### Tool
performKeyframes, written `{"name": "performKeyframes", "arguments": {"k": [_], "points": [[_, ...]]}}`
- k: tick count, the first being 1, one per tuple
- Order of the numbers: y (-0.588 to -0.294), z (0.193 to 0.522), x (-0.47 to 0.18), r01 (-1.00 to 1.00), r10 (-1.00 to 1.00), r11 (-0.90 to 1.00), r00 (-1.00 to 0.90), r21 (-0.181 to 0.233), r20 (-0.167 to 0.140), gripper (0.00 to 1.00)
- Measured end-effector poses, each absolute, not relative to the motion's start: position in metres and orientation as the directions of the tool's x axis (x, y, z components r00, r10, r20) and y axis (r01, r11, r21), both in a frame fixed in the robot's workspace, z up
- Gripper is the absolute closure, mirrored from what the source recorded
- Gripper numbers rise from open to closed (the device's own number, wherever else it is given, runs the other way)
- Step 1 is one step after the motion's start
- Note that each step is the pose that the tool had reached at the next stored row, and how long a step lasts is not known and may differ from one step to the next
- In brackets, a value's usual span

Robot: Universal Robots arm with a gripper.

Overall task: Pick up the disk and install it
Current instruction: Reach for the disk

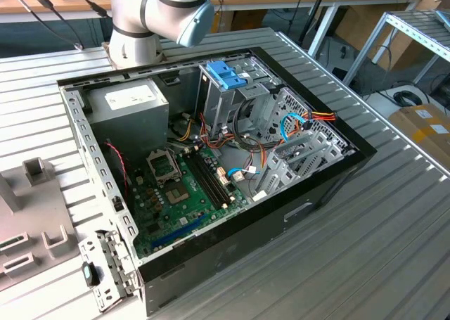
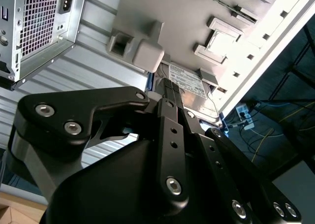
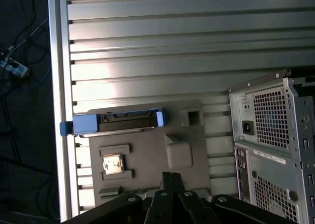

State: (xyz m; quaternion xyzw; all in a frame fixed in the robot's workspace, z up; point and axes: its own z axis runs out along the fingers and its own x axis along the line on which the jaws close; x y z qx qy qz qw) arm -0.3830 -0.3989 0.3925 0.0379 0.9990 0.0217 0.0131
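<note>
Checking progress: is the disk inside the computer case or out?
Out: the disk sits in the grey fixture on the table, apart from the case.

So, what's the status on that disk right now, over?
Pincer shut, empty, pointing at grey holder. Disk on edge in holder, apart from pincer. Case open, cables bunched inside.

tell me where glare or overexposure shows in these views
First wrist view: a bright reflection washes out part of the ribbed table near the disk; second wrist view: its edge is blown out white; exterior view: the computer case is evenly lit.
</note>
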Motion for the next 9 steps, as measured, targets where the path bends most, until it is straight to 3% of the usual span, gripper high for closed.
{"name": "performKeyframes", "arguments": {"k": [9], "points": [[-0.399,0.3924,-0.3872,0.075,0.076,0.996,-0.997,0.044,-0.024,0.89]]}}
